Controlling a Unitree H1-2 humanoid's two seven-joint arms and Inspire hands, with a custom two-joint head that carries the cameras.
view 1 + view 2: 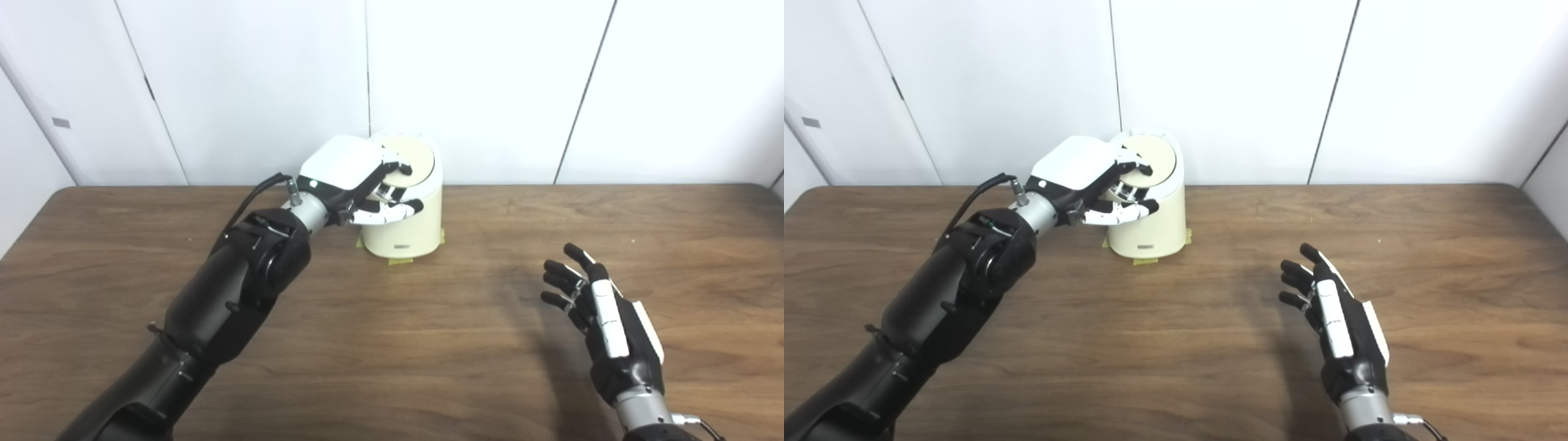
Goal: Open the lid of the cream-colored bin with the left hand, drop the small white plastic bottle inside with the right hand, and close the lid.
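Since the bottle isn't anywhere I can spot on the table, my guess is it's already inside the bin and we're on the lid-closing part, though the lid could just as well be about to open.

Left eye view: the left hand sits on top of the cream-colored bin, fingers curled over the round lid with fingertips touching it, thumb lower against the bin's front. Looks more like pressing than a real grip, so I can't call it holding. The lid looks close to flat. To do this well, I'd push straight down near the lid's middle and keep the thumb clear of the rim so nothing jams. The yellow tape at the base should stop sliding.

Right eye view: the right hand hovers near the table's front, well apart from the bin, fingers spread, empty. Leave it parked there.
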